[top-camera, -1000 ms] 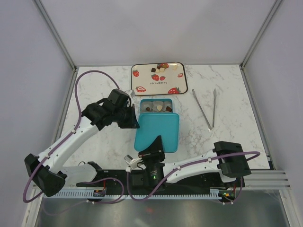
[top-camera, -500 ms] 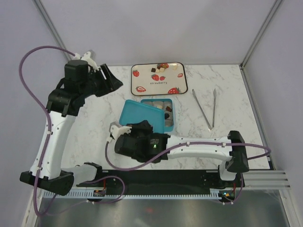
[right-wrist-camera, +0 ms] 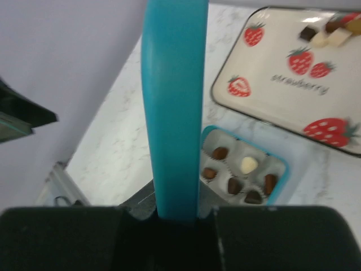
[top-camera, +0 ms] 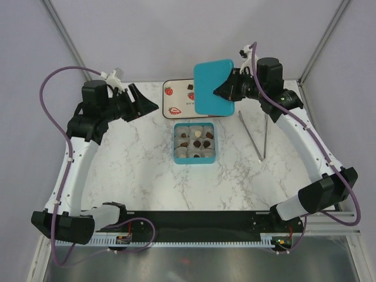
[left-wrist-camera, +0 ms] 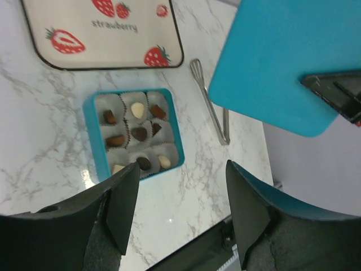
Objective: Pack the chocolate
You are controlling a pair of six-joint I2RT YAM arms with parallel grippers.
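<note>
At the middle of the worktop (top-camera: 129,170) sits the open teal box (top-camera: 175,144), chocolate (left-wrist-camera: 139,134) in its liner cups (left-wrist-camera: 170,150), with bare marble on its near and left sides and the tongs (top-camera: 255,135) lying well apart on its right. Beyond, by the far edge, the strawberry tray (top-camera: 176,100) carries more pieces. Its right half is hidden in the top view by the teal lid (top-camera: 213,88), which the right jaws pinch by one edge, held aloft. The left jaws hang spread, gripping nothing, above the far-left corner.
</note>
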